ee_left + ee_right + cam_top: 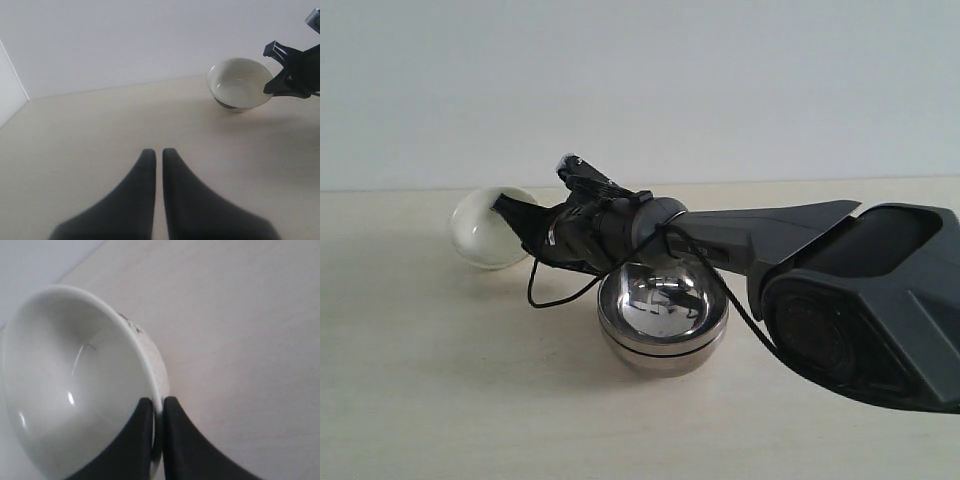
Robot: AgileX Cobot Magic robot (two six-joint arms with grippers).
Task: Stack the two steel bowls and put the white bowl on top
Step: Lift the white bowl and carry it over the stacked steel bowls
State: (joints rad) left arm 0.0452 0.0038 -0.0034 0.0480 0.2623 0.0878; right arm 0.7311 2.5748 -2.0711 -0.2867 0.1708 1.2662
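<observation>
Inspection of the work area.

**Right fingers** (145, 430): closed tight on the rim of the white bowl (65, 380). One finger lies inside the wall and the other outside. The right wrist view confirms the rim is pinched between the two tips.

**Right arm** (770, 235): reaches from the right of the exterior view, across the middle and over the steel bowls, to the white bowl on the left. A black cable (555, 300) hangs in a loop below the wrist.

**White bowl** (480, 235): located at the far left of the tabletop (440, 420), close to the rear edge where the pale wall (640, 80) begins. It is glossy and cream-white, with a faint dark mark on its outer wall near the rim. It stands apart from the steel bowls, to their left and farther back. Whether its base rests fully on the tabletop cannot be told.

**Steel bowls** (663, 325): found near the centre of the tabletop, one nested inside the other. Both rims show as a double band. The inner surface is mirror-bright and reflects the arm overhead. Nothing touches them.

**Left fingers** (142, 180): drawn nearly together with only a thin slit between them, and gripping nothing. They point along bare tabletop, well apart from the white bowl (240, 85).
</observation>
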